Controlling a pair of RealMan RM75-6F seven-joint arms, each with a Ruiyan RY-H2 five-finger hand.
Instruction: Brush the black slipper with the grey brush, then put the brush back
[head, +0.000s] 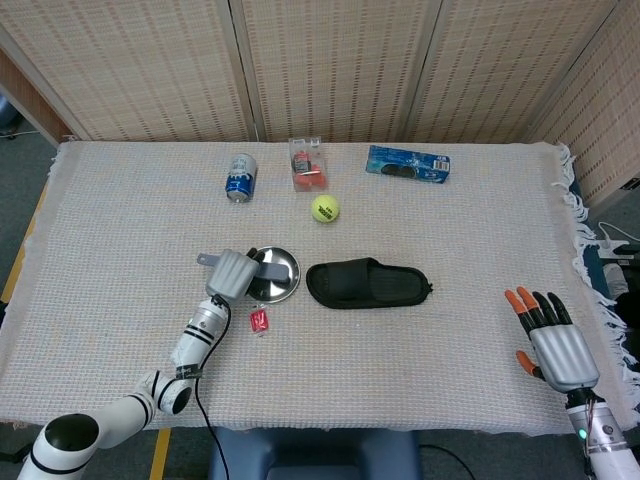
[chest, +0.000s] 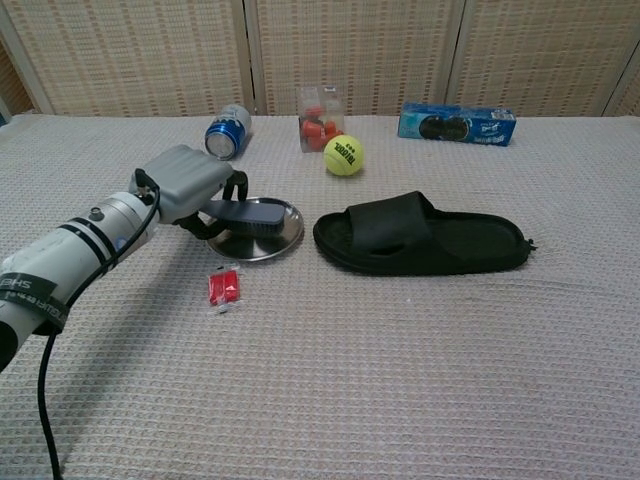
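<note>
- Table: covered with a pale woven cloth; all items below lay on it.
- Left arm: reached in from 7 o'clock toward the plate.
- Black slipper: lay flat near the table's centre, toe end pointing to 9 o'clock, just beside the plate but apart from it.
- Right hand: hovered, moving, at 4 o'clock by the table's edge, fingers spread, grasping nothing; seen in the head view only.
- Left hand: fingers curled around the near end of the grey brush, grasping it at the plate's 9 o'clock rim.
- Blue box: lay lengthwise at 1 o'clock, near the far edge.
- Metal plate: round and shiny, at 9 o'clock from the slipper.
- Grey brush: dark back uppermost, held over the plate; whether its bristles touched the plate could not be told.
- Clear box: held red-orange contents, at 12 o'clock from the plate.
- Blue can: lay on its side at 11 o'clock.
- Tennis ball: yellow-green, just near of the clear box.
- Red packet: small, at 6 o'clock from the plate.
</note>
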